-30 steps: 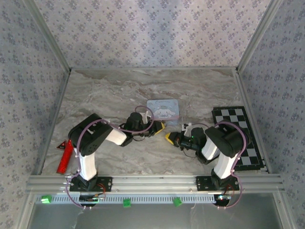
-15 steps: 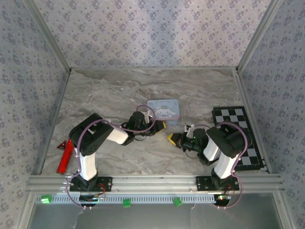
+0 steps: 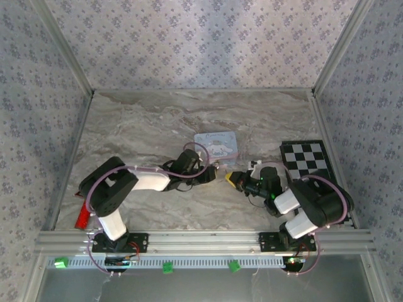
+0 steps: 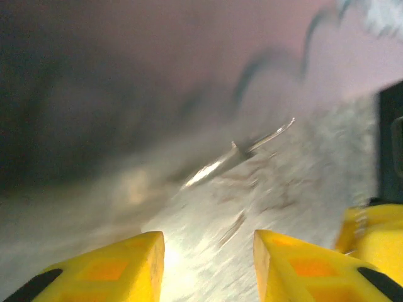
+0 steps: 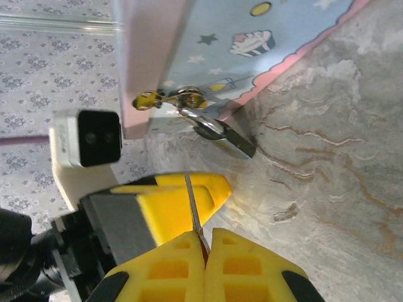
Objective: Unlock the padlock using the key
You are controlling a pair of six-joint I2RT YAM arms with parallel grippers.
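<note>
Shut and fastened: a tin box (image 5: 208, 38) with a blue cartoon lid and pink sides, lying on the marble table (image 5: 334, 163) just ahead of the right gripper (image 5: 205, 239). Lid down, so nothing to be told of what lies inside. Hanging from the gold latch (image 5: 151, 99) on the box's side, a small padlock (image 5: 228, 139), dark body drooping toward the table, a short way beyond the right fingertips and apart from them. Pinched between those fingers, pressed tight together, a thin metal key (image 5: 191, 202), blade pointing out toward the padlock, tip not reaching it. Right arm low over the table, stretched forward and turned leftward toward the box. Just to the left of the right gripper, close alongside, the left gripper (image 4: 208, 240), fingers parted, bare table between them and nothing in their grasp. Blurred ahead of the left fingers, a bright metal sliver (image 4: 252, 151), too smeared to name. Left arm reaching long and low across the table, wrist near the box's near edge. Off to the right of the right arm, a checkerboard (image 3: 313, 168).
</note>
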